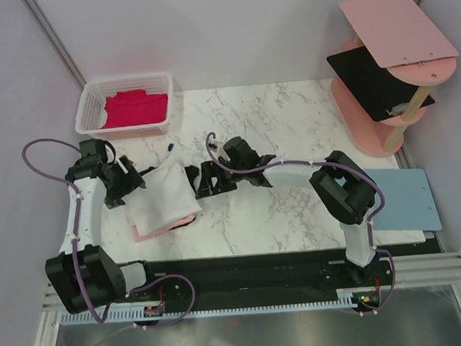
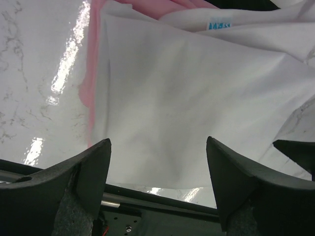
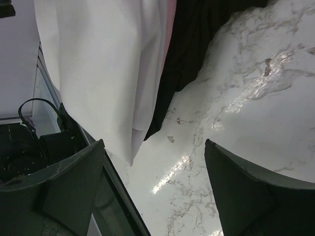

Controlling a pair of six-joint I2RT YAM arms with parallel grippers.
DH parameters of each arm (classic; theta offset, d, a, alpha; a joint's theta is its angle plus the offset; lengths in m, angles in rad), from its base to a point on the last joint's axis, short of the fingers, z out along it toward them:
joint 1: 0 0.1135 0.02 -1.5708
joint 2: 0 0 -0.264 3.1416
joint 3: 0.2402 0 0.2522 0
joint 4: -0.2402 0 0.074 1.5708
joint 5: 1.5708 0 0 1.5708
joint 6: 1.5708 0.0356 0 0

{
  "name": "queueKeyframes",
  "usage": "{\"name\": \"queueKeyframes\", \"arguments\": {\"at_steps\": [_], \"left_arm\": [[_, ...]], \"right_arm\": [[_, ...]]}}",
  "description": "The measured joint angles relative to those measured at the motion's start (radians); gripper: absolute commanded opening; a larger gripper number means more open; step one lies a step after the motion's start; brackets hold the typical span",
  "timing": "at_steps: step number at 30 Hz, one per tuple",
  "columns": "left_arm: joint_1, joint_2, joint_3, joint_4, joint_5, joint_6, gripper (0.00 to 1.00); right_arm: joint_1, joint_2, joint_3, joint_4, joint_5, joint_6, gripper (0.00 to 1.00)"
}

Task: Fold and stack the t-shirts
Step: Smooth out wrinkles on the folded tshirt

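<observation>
A folded white t-shirt (image 1: pixel 162 195) lies on the marble table left of centre. It rests on a light pink t-shirt (image 1: pixel 165 227) that peeks out along its near edge. The left wrist view shows that white cloth (image 2: pixel 197 93) with a pink edge (image 2: pixel 91 78) beside it. A black t-shirt (image 3: pixel 194 39) sticks out from under the white one (image 3: pixel 98 59) in the right wrist view. My left gripper (image 1: pixel 135 183) is open at the stack's left edge, with nothing between its jaws (image 2: pixel 158 147). My right gripper (image 1: pixel 203 183) is open at the stack's right edge, over bare marble (image 3: pixel 153 155). A magenta-red t-shirt (image 1: pixel 135 108) lies in the basket.
A white mesh basket (image 1: pixel 89 100) stands at the table's back left. A pink tiered shelf (image 1: pixel 395 31) with a black sheet (image 1: pixel 366 76) on it stands at the back right. A light-blue mat (image 1: pixel 402 200) lies at the right edge.
</observation>
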Motion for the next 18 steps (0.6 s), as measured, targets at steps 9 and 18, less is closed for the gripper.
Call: {"name": "queueKeyframes", "arguments": {"at_steps": [9,18], "left_arm": [[0.000,0.149,0.028,0.016,-0.143,-0.002,0.78],[0.000,0.200,0.028,0.045,-0.221,-0.001,0.60]], "right_arm": [[0.033,0.011,0.000,0.002,-0.002,0.038,0.76],[0.073,0.044,0.048,0.025,-0.021,0.068,0.53]]}}
